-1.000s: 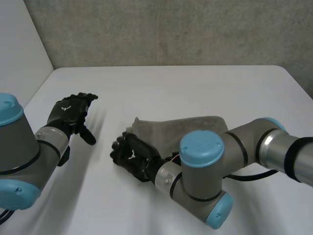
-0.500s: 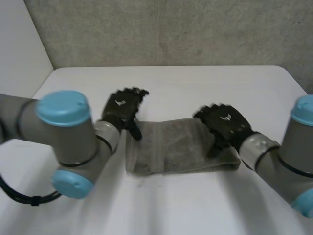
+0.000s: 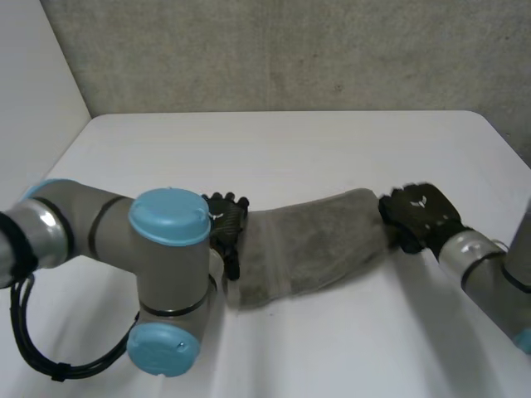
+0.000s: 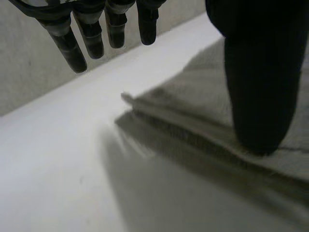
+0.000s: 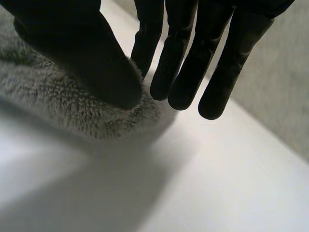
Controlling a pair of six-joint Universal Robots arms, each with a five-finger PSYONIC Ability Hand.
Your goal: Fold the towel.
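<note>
Head view showed the grey towel (image 3: 315, 245) lying doubled and bowed on the white surface (image 3: 290, 149), between the hands, each bearing a small unreadable white mark. The left hand (image 3: 226, 217), fingers straight and spread from its thumb (image 4: 260, 87), pressed that thumb on the towel's left end. The right hand (image 3: 419, 214), fingers closed on the right end, held it up off the surface.

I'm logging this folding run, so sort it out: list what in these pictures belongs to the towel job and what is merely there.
Belongs to the job:
- grey towel, lying in layers on the table
- left hand, with its thumb resting on one end of the towel
- right hand, at the towel's other end

Merely there:
- white table, which bears the towel
- grey wall behind the table
</note>
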